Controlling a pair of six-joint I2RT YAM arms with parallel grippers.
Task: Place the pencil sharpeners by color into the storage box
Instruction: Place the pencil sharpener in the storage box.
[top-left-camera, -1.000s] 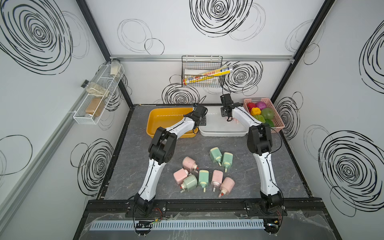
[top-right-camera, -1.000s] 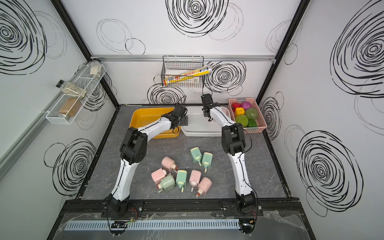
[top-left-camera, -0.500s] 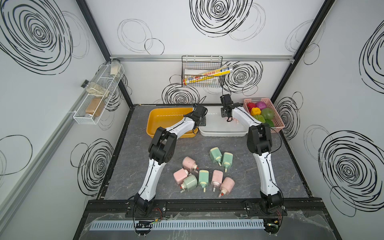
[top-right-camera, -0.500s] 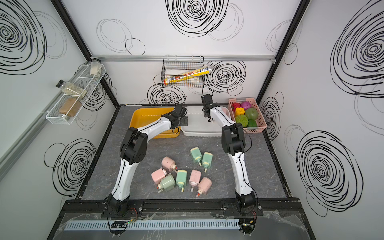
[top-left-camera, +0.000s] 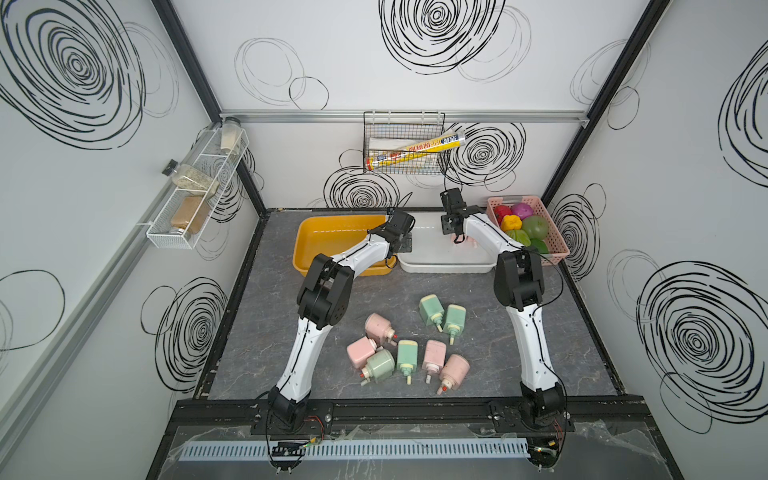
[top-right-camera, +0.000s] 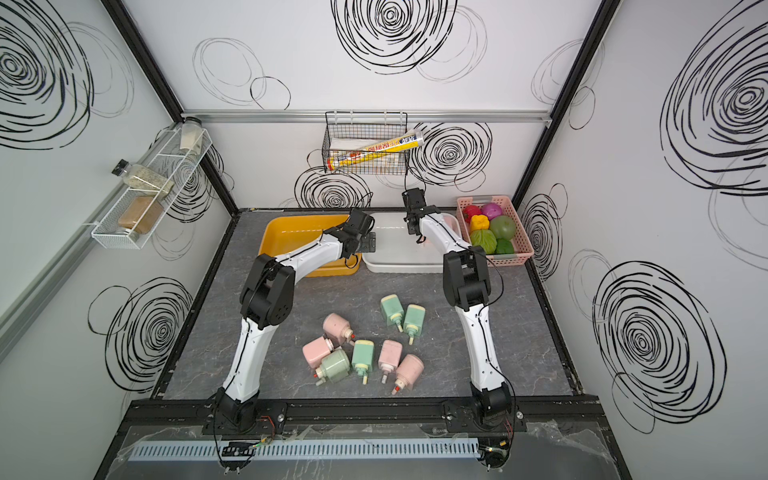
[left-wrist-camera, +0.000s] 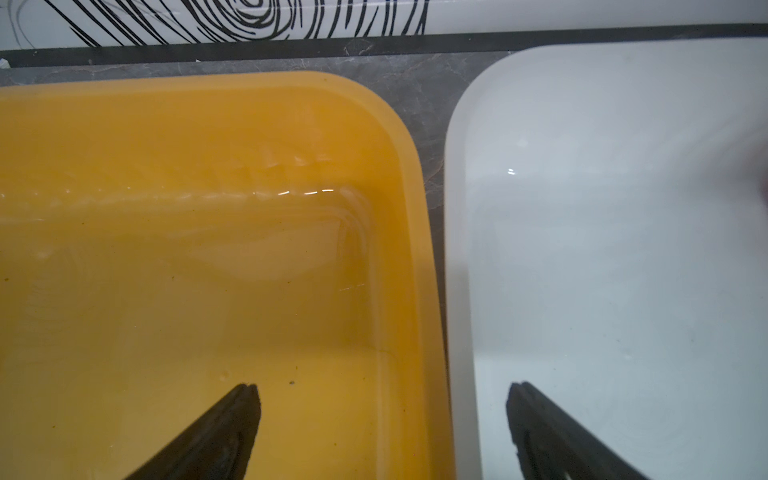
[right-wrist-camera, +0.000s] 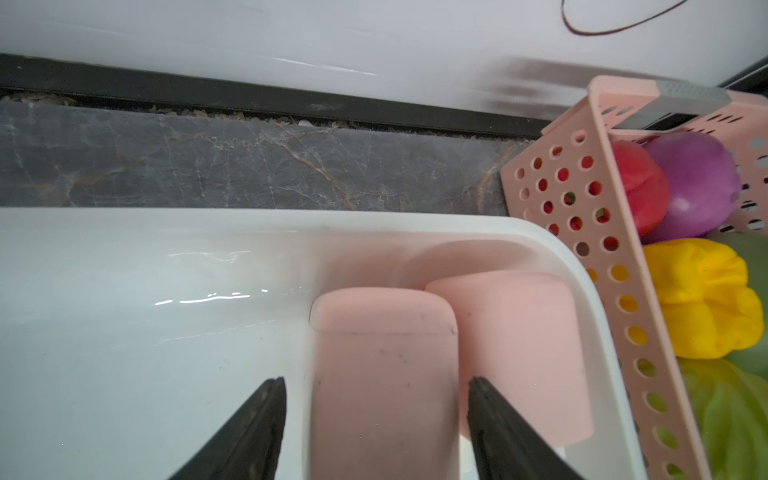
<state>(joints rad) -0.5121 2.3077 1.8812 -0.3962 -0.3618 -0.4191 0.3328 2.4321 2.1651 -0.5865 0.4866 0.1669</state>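
Two pink pencil sharpeners (right-wrist-camera: 382, 353) (right-wrist-camera: 519, 332) lie side by side in the right end of the white storage box (right-wrist-camera: 166, 216). My right gripper (right-wrist-camera: 376, 390) is open astride the left one, with a clear gap at one finger. In both top views it hangs over that box (top-left-camera: 440, 266) as the right gripper (top-left-camera: 453, 230) (top-right-camera: 415, 230). My left gripper (left-wrist-camera: 382, 399) is open and empty above the gap between the empty yellow box (left-wrist-camera: 208, 87) and the white one. Several pink sharpeners (top-left-camera: 379, 328) and green sharpeners (top-left-camera: 430, 307) lie loose on the table in front.
A pink perforated basket (top-left-camera: 557, 245) of toy fruits and vegetables stands touching the white box's right end. A wire basket (top-left-camera: 405, 145) hangs on the back wall and a white rack (top-left-camera: 195, 187) with jars on the left wall. Both forearms reach over the table's middle.
The right gripper's jaws have spread wider around the pink sharpener in the white box. Both arms and the loose sharpeners stay where they were.
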